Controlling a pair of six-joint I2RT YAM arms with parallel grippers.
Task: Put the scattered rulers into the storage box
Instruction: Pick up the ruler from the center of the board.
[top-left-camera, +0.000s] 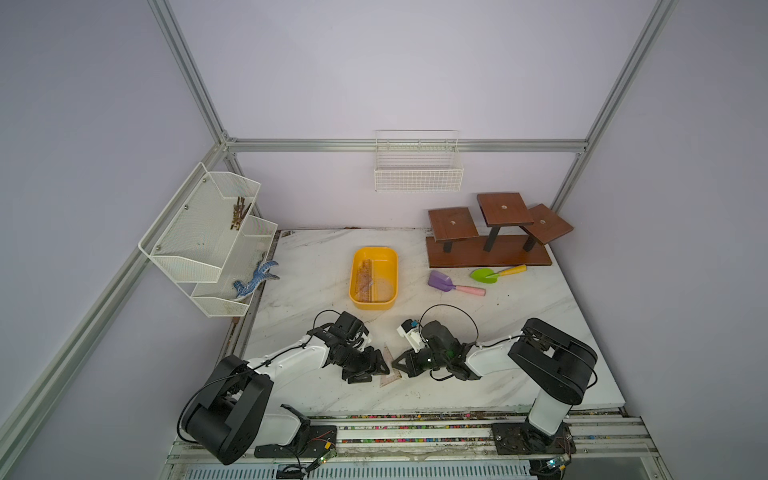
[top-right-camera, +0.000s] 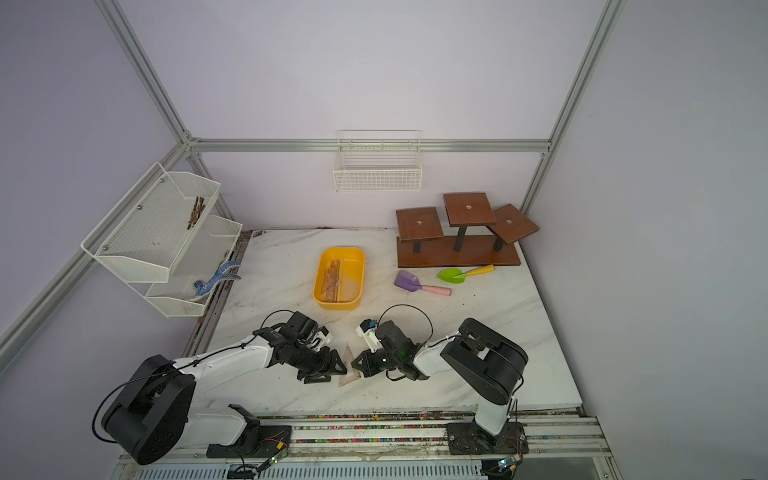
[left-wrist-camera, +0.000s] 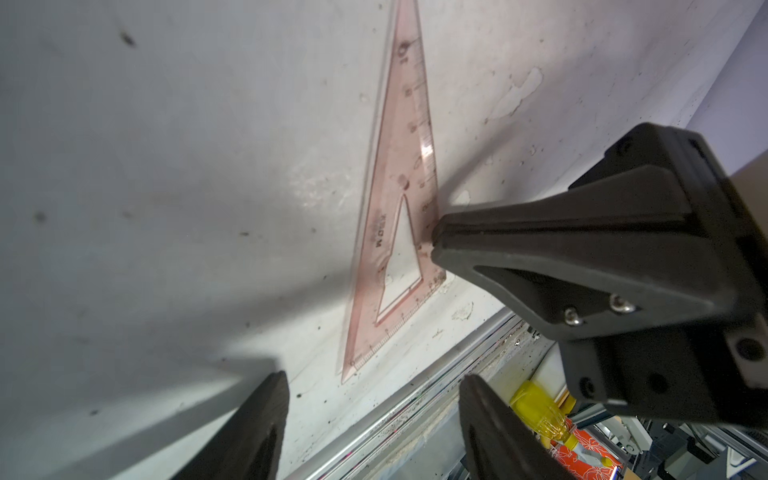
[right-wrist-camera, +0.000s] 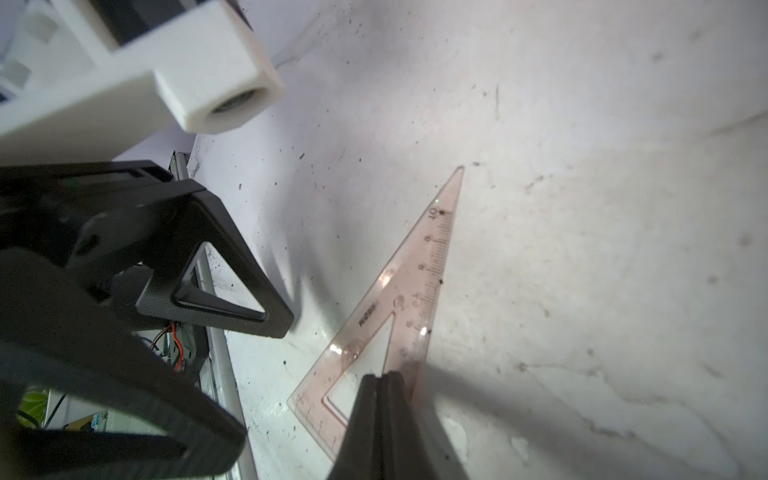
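A pinkish triangular set square (top-left-camera: 389, 365) (top-right-camera: 348, 369) lies flat on the marble table near its front edge, between my two grippers. My right gripper (right-wrist-camera: 382, 379) (top-left-camera: 397, 365) is shut, and its joined tips rest on the set square's (right-wrist-camera: 419, 282) long side by the cut-out. My left gripper (left-wrist-camera: 374, 384) (top-left-camera: 376, 368) is open, its fingers apart just short of the set square's (left-wrist-camera: 397, 166) wide corner, holding nothing. Farther back stands the yellow storage box (top-left-camera: 372, 304) (top-right-camera: 336, 305), with see-through rulers (top-left-camera: 365, 276) (top-right-camera: 331, 277) lying inside.
A purple shovel (top-left-camera: 441, 282) and a green shovel (top-left-camera: 484, 274) lie right of the box. A brown wooden stand (top-left-camera: 490, 251) fills the back right. A white wire basket (top-left-camera: 417, 174) hangs on the back wall, and a white mesh shelf (top-left-camera: 203, 237) hangs at the left.
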